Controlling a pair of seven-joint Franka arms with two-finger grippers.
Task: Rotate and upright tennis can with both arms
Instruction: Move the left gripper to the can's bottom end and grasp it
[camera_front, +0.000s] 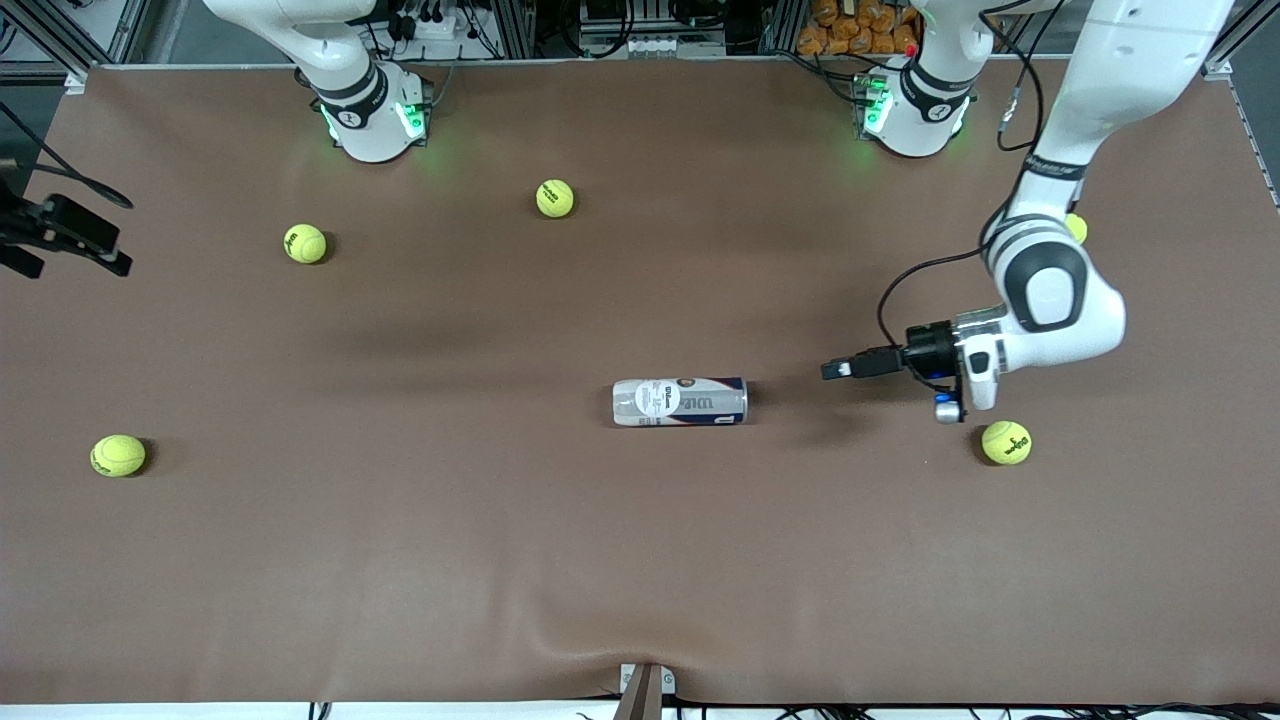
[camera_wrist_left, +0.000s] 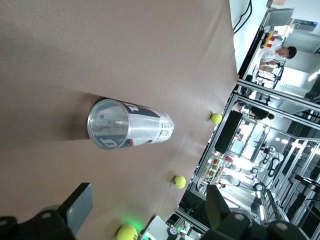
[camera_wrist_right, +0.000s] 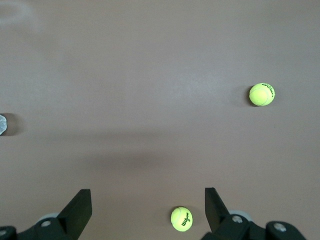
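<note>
A wide brown surface (camera_front: 400, 560) fills the room's middle, with metal framing and cables along the robots' end. The tennis can (camera_front: 680, 401) lies on its side near the centre, its long axis running toward each arm's end of the surface, its open silver-rimmed mouth facing the left arm. The left pincer (camera_front: 838, 369) is moving well above the surface, still a gap away from that mouth, fingers spread wide and holding nothing; its wrist view looks straight into the clear tube. The right pincer (camera_wrist_right: 147, 207) is also fully open and empty, waiting high over bare surface at the right arm's end, with two tennis balls below it (camera_wrist_right: 181, 218) (camera_wrist_right: 262, 94). Another ball (camera_front: 1006, 442) sits close under the left arm. To do this step well, I would judge the left pincer should line up squarely with the can's end and close gently, since a slim cylinder rolls away easily if nudged off-centre.
</note>
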